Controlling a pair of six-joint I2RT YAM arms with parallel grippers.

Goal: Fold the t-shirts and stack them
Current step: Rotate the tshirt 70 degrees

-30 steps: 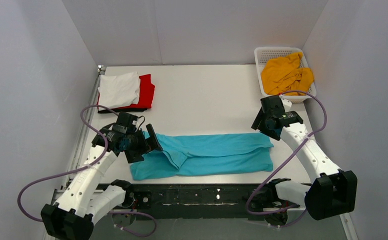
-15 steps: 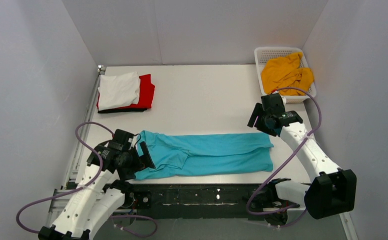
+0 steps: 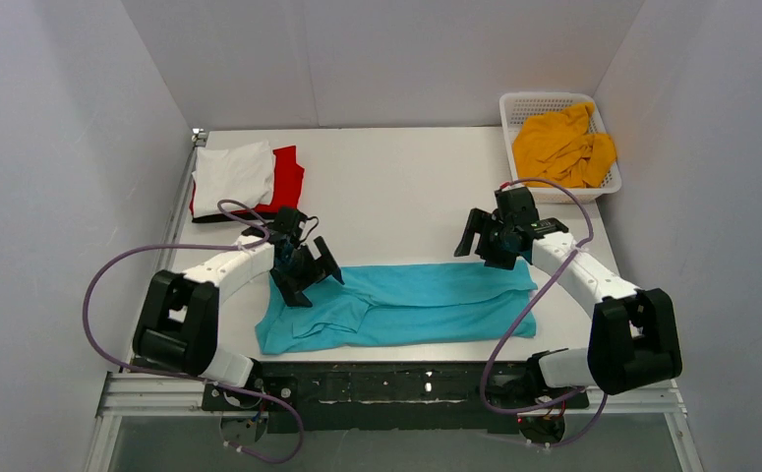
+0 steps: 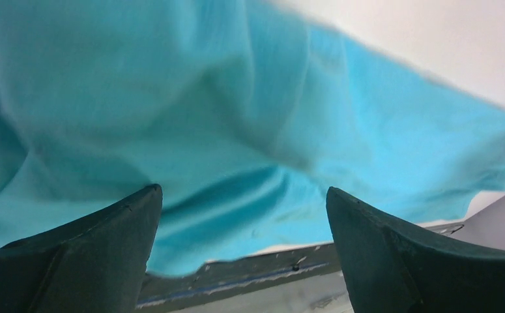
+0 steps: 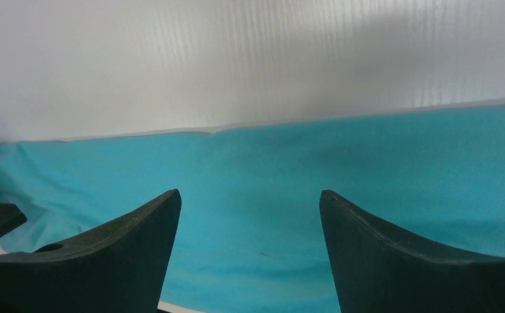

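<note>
While the turquoise shirt [image 3: 406, 300] lies in a long band across the near part of the surface [image 3: 396, 187], each arm reaches over one end of it. The band is folded lengthwise. Its right end is fairly flat and square, and its left end is rumpled, with a loose fold bunched near the middle-left.

The left end effector [image 3: 310, 278] hangs over the shirt's far left corner with its jaws spread wide, holding nothing. From the left wrist, its two dark fingers [image 4: 93, 254] frame wrinkled turquoise cloth, and the near rim of the surface shows below them.

The right end effector [image 3: 475, 246] sits at the far edge of the shirt, toward its right end, jaws likewise apart and empty. In the right wrist view the shirt's straight far hem runs across the picture, with bare white surface beyond it.

At the far left corner a white shirt [image 3: 232, 175] rests folded on a red shirt [image 3: 290, 179], with a thin strip of a black shirt [image 3: 249, 215] showing beneath. At the far right a yellow shirt [image 3: 561, 147] is heaped, crumpled, in a white lattice basket [image 3: 529, 102].
</note>
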